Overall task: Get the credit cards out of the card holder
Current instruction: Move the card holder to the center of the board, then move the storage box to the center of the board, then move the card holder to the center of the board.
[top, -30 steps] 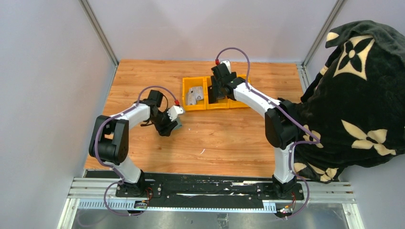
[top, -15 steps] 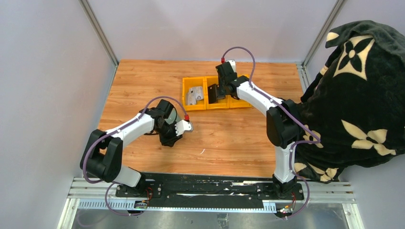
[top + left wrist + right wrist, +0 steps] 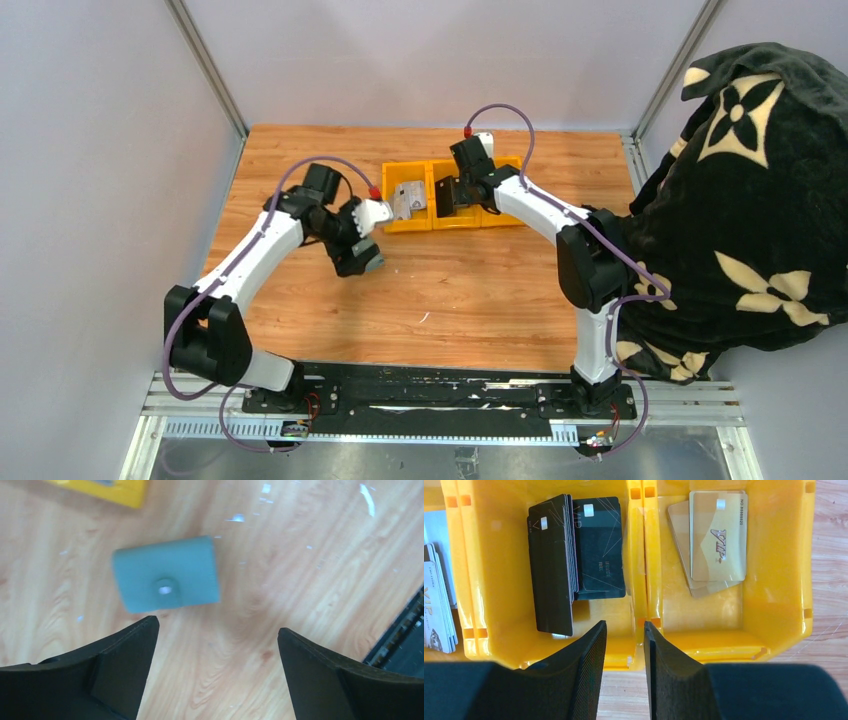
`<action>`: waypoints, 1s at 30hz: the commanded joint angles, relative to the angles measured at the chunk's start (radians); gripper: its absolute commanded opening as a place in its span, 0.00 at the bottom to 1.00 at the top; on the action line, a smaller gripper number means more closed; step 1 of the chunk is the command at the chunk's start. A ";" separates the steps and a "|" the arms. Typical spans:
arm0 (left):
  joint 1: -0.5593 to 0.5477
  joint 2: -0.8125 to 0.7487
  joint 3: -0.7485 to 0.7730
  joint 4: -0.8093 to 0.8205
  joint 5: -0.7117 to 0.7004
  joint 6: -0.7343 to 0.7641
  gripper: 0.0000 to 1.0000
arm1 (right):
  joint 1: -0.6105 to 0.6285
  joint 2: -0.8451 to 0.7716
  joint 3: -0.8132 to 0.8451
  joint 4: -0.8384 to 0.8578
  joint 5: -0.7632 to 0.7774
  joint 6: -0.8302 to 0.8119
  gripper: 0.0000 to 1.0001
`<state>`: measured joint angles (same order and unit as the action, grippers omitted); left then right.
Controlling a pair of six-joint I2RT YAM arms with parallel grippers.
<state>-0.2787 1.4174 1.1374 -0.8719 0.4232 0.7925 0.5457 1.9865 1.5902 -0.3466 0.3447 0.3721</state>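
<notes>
Over the flat card holder [image 3: 165, 573], left tool [image 3: 217, 630] wide apart — a nudge could slide it; right tool [image 3: 624, 627] nearly together, empty.

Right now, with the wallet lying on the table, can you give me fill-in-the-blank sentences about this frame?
The green wallet lies closed on the ____.
The left gripper hangs above it with its jaws ____.
In the yellow bin, the black cards sit in the ____ compartment.
The cards in its right compartment are ____.
Missing words: table; open; middle; gold.
</notes>
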 commanded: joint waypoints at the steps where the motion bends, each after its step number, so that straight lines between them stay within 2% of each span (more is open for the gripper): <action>1: 0.094 0.075 0.059 0.015 0.012 -0.023 1.00 | 0.010 0.000 -0.034 -0.068 0.000 0.025 0.38; 5: 0.116 0.167 0.066 0.071 -0.035 -0.036 1.00 | 0.004 -0.040 -0.023 -0.078 0.037 0.011 0.54; 9: 0.116 0.205 0.034 0.142 0.019 -0.074 1.00 | -0.019 -0.033 0.044 -0.108 0.043 -0.013 0.64; 12: 0.115 0.221 0.014 0.180 0.063 -0.095 1.00 | -0.034 0.007 0.101 -0.147 0.039 -0.024 0.65; 19: 0.115 0.268 0.015 0.234 0.071 -0.094 1.00 | -0.050 0.116 0.207 -0.182 0.010 -0.058 0.66; 22: 0.111 0.303 0.028 0.233 0.091 -0.101 1.00 | -0.061 0.156 0.227 -0.203 0.001 -0.043 0.59; 24: 0.107 0.314 0.025 0.232 0.100 -0.088 1.00 | -0.061 0.157 0.208 -0.211 -0.001 -0.028 0.50; 27: 0.093 0.325 0.008 0.233 0.103 -0.052 1.00 | -0.057 0.106 0.133 -0.214 -0.011 0.015 0.36; 30: 0.078 0.338 -0.006 0.233 0.092 -0.019 1.00 | -0.043 0.040 0.034 -0.198 0.001 0.051 0.30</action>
<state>-0.1795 1.7271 1.1515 -0.6361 0.5007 0.7242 0.4923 2.1086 1.7260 -0.4854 0.3389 0.3603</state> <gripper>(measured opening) 0.996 0.338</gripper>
